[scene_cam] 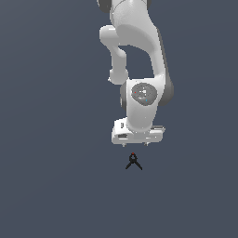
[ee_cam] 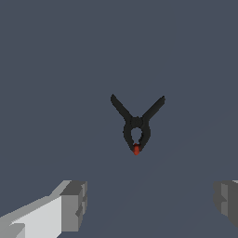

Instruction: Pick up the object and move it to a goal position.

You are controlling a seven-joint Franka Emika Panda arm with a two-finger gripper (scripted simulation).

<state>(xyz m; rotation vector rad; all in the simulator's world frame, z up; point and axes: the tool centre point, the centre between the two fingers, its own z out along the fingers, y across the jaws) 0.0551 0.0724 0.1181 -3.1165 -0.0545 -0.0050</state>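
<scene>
The object (scene_cam: 133, 161) is a tiny black clamp with two splayed legs and a red dot on top. It lies on the dark grey floor near the middle of the exterior view. In the wrist view the object (ee_cam: 136, 128) shows whole, its red tip pointing toward the fingers. My gripper (scene_cam: 136, 145) hangs just above and slightly behind it, pointing down. In the wrist view the gripper (ee_cam: 150, 204) is open wide and empty, with one grey fingertip (ee_cam: 74, 204) on each side. The clamp lies beyond the fingertips, not between them.
The white arm (scene_cam: 139, 56) reaches down from the top of the exterior view. The plain dark grey floor (scene_cam: 46, 186) runs all around.
</scene>
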